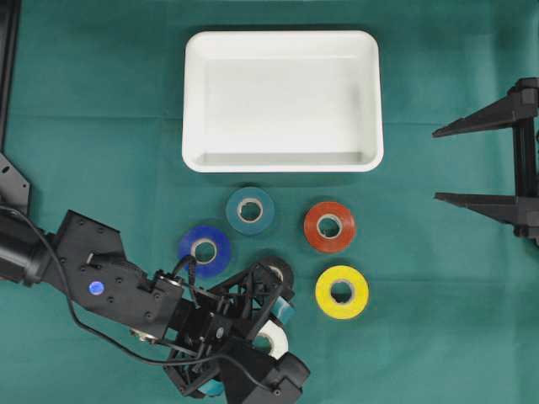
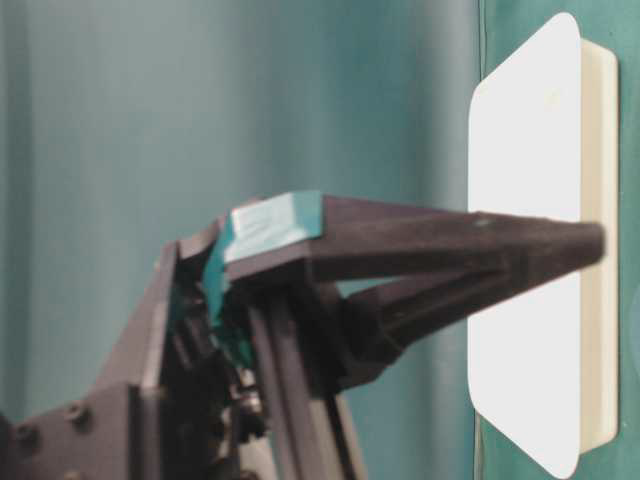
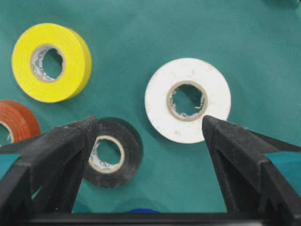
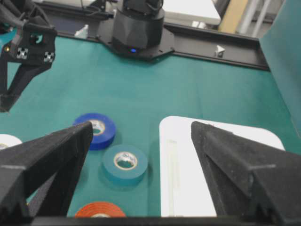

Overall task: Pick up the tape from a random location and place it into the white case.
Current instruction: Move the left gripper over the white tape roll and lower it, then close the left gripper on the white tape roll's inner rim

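Tape rolls, six, lie flat on the green cloth [image 1: 101, 93] below the white case [image 1: 282, 160], which sits at upper centre of the overhead view with nothing in it. Teal roll [image 1: 250, 210] lies nearest the case rim; orange roll [image 1: 329, 226] to its right; blue roll [image 1: 205, 250] lower left; yellow roll [image 1: 341, 292] lower right.

Partly hidden items: black roll [image 1: 276, 268] and white roll [image 1: 274, 341] sit under my left gripper [image 1: 274, 313] in the overhead view, only an arc of each showing. My left wrist view shows them better: the white roll [image 3: 188, 100] whole at centre right, the black roll [image 3: 113, 151] half behind my left finger. The orange roll is cut by that frame's left edge, and a sliver of blue shows at the bottom edge.

My left gripper hangs over these two rolls with its jaws spread wide, pinching nothing. My right gripper [image 1: 476, 164] waits at the right edge of the overhead view, well apart from the rolls, jaws equally spread, holding nothing.

Table-level view is mostly blocked by a blurred black gripper finger close to the lens; behind it the case appears turned on end.

Room: my right wrist view shows the other arm's black base [image 4: 138, 28] and a black rail at the cloth's far edge.
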You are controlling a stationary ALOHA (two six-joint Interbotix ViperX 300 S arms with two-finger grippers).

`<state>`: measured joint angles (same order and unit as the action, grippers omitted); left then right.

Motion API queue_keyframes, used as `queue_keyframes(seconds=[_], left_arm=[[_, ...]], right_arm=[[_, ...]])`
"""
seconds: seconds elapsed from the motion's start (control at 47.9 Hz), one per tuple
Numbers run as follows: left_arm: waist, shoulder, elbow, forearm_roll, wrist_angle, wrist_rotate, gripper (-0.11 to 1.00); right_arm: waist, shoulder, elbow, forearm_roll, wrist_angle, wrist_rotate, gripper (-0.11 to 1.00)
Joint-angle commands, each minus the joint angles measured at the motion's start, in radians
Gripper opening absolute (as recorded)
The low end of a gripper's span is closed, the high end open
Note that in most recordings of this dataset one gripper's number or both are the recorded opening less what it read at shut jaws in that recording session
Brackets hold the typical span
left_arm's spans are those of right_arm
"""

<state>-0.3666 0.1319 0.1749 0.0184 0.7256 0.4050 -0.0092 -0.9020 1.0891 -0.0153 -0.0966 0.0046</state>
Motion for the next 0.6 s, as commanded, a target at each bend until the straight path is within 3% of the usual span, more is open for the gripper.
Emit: queue_keyframes(seconds=[0.0,0.584], left_arm=[[-0.002,-0.008,-0.02,0.0,-0.006,0.002,0.98],[0.025,0.066,0.005,0.002,-0.106,0.009,0.98]], right_arm=[[0.0,0.009,-0.026,-0.002,-0.005,0.0,0.91],[0.0,0.02,-0.026,-0.002,-0.005,0.0,0.91]])
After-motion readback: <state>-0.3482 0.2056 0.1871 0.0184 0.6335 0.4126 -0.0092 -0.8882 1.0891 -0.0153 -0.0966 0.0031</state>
